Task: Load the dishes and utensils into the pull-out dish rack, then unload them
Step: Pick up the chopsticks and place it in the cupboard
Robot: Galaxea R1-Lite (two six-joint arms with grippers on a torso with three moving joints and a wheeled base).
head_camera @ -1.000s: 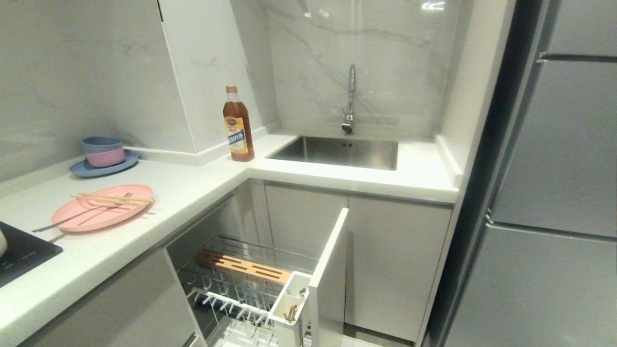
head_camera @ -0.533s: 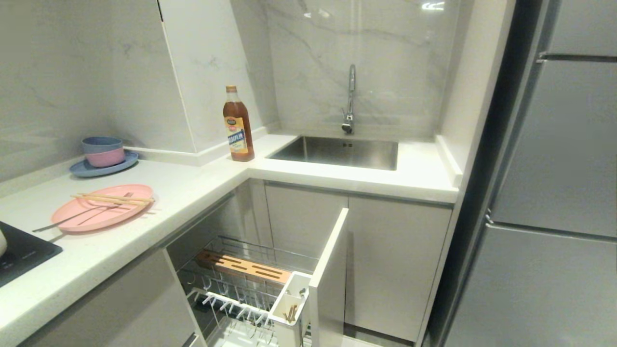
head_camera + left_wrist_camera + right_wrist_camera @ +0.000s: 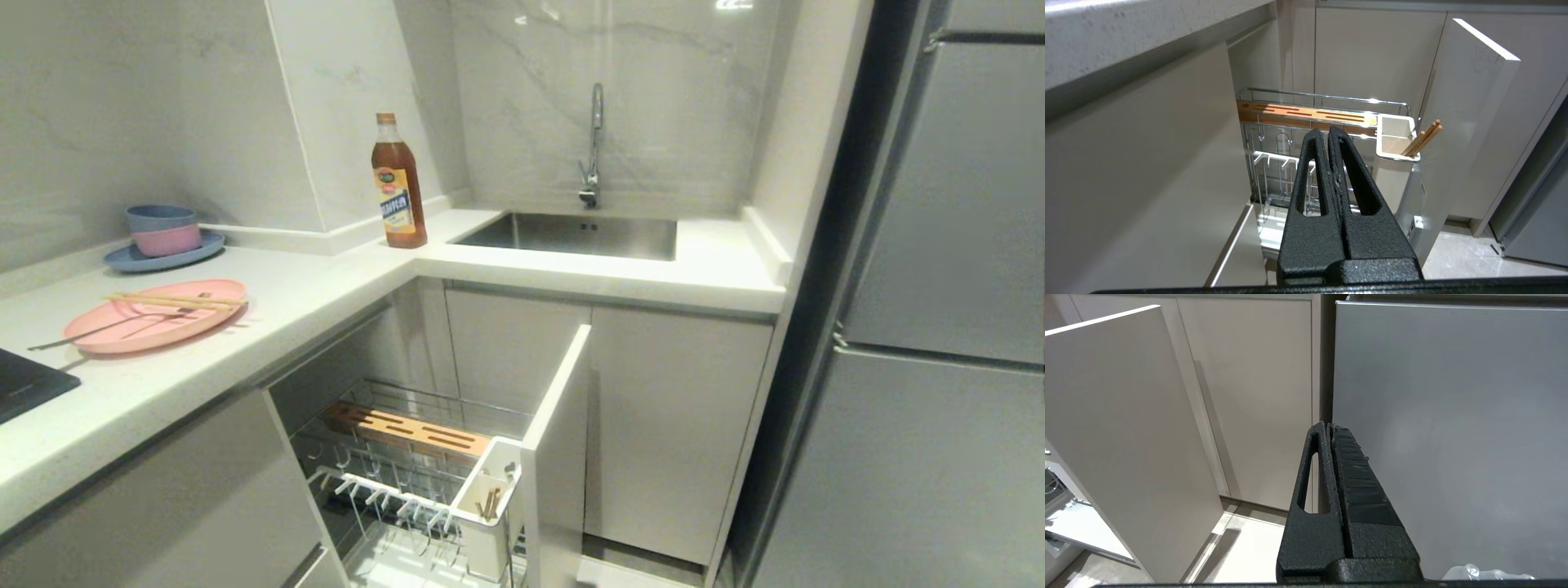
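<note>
Head view, left to right: the pink plate (image 3: 155,314) lies on the counter (image 3: 310,286) at far left, with chopsticks (image 3: 175,301) and fork (image 3: 98,329) across it. Below, the rack (image 3: 408,482) stands pulled out, and a second pair of sticks (image 3: 1423,139) leans in its caddy (image 3: 490,490). Neither arm shows there. Both wrist views show empty pincers pressed closed: left gripper (image 3: 1329,130) before the rack, right gripper (image 3: 1327,426) facing the fridge (image 3: 1453,416).

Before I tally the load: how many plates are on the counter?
2: a pink plate under the chopsticks and fork, and a blue plate behind it, under stacked bowls.
</note>
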